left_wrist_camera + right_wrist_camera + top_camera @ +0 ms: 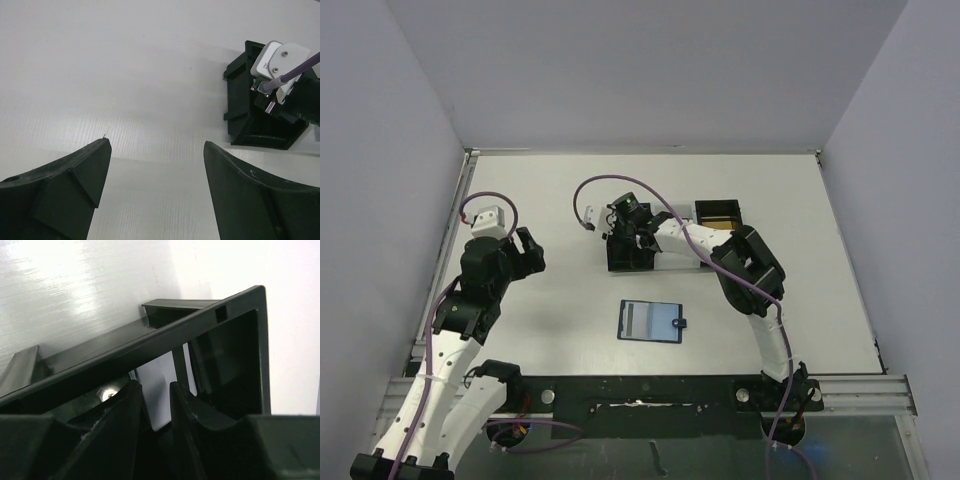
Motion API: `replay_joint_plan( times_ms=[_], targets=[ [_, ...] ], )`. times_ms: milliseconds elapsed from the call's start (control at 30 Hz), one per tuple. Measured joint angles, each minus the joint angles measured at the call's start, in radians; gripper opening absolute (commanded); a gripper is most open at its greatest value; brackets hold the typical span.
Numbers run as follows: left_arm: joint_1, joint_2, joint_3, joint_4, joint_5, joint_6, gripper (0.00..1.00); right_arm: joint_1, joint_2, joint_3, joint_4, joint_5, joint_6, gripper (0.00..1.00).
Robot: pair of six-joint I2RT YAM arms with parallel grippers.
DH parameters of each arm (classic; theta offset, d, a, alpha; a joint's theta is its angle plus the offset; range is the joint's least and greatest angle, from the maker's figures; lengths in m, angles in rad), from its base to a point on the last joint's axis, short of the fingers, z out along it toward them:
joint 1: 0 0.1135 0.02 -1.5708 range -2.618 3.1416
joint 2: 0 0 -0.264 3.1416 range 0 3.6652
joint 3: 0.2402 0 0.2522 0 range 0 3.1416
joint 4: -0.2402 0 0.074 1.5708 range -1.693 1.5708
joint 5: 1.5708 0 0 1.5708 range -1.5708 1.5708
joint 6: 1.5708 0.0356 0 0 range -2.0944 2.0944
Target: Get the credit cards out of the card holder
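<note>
A: Overhead?
B: The card holder (650, 321) was laid open, near centre. The right gripper (625, 240) was lowered into the far black box (620, 264), likely for depositing.
A: Left wrist?
B: The left gripper (156, 145) was seen released, idle.
A: Right wrist?
B: Its grasp could not be told.

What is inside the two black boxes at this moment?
The right black box holds a gold card. The right gripper reaches into the left black box and covers it, but a grey-white card with a dark stripe can be seen inside.

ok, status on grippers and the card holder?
Left gripper open, over bare table. Right gripper down in a black box, nearly shut, grip unclear. Card holder lies open, clear of both arms.
</note>
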State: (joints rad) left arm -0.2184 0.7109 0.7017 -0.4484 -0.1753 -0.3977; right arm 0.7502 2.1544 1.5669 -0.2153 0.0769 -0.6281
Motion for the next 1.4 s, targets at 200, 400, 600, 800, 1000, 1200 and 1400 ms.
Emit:
replay_joint_plan(
  times_ms=[200,400,600,800,1000,1200,1400],
  targets=[
    [0.002,0.010,0.000,0.000,0.005,0.000,0.74,-0.010,0.000,0.000,-0.023,-0.010,0.002,0.34],
    [0.004,0.013,0.000,0.001,0.011,0.002,0.74,-0.013,0.000,0.000,-0.022,-0.010,0.027,0.36],
    [0.004,0.025,0.000,0.004,0.024,0.002,0.74,-0.016,-0.035,-0.039,0.035,-0.037,0.111,0.40],
    [0.004,0.031,0.000,0.005,0.033,0.004,0.74,-0.016,-0.152,-0.097,0.105,-0.045,0.246,0.43],
    [0.004,0.063,0.000,0.016,0.072,0.019,0.74,-0.015,-0.412,-0.295,0.248,0.095,0.447,0.42],
    [0.005,0.125,0.000,0.027,0.124,0.039,0.75,-0.030,-0.730,-0.554,0.299,0.372,0.831,0.59],
    [0.005,0.142,0.000,0.030,0.158,0.045,0.75,-0.114,-0.925,-0.671,0.182,0.352,1.215,0.69]
  ],
)
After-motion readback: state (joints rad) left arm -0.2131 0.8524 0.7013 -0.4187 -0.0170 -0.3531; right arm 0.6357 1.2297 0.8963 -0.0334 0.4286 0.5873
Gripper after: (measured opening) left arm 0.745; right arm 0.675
